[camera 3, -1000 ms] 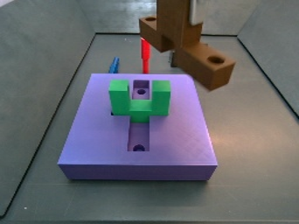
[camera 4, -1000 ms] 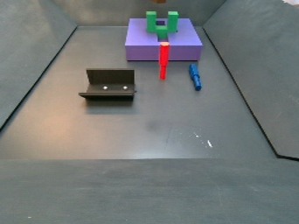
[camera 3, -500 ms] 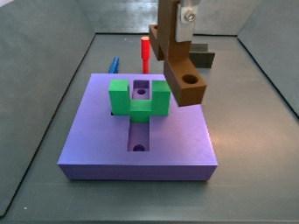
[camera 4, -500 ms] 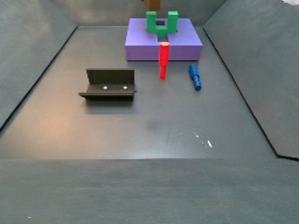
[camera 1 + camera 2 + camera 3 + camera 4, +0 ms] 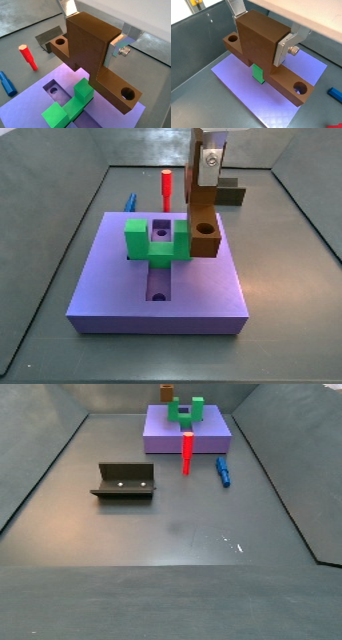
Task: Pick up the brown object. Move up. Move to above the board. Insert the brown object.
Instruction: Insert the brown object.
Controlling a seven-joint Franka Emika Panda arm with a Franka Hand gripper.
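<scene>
My gripper [image 5: 210, 163] is shut on the brown object [image 5: 203, 213], an orange-brown T-shaped piece. It hangs upright with the holed end low, just beside the green bracket [image 5: 158, 240] on the purple board [image 5: 160, 288]. I cannot tell whether its lower end touches the board. In both wrist views the silver fingers [image 5: 120, 42] [image 5: 286, 47] clamp the bar [image 5: 90, 47] [image 5: 261, 50] over the bracket [image 5: 70, 105] [image 5: 258, 74] and the board [image 5: 33, 102] [image 5: 251, 92]. In a side view only the piece's tip [image 5: 167, 392] shows above the board [image 5: 187, 439].
A red peg [image 5: 167, 188] [image 5: 187, 452] stands by the board's edge, with a blue piece [image 5: 131, 202] [image 5: 223, 471] lying next to it. The dark fixture [image 5: 126, 480] [image 5: 230, 193] stands on the floor apart from the board. Grey walls enclose the floor.
The gripper has come down and turned with the brown object. The piece went from askew and higher up to lined up with the board, low next to the green bracket.
</scene>
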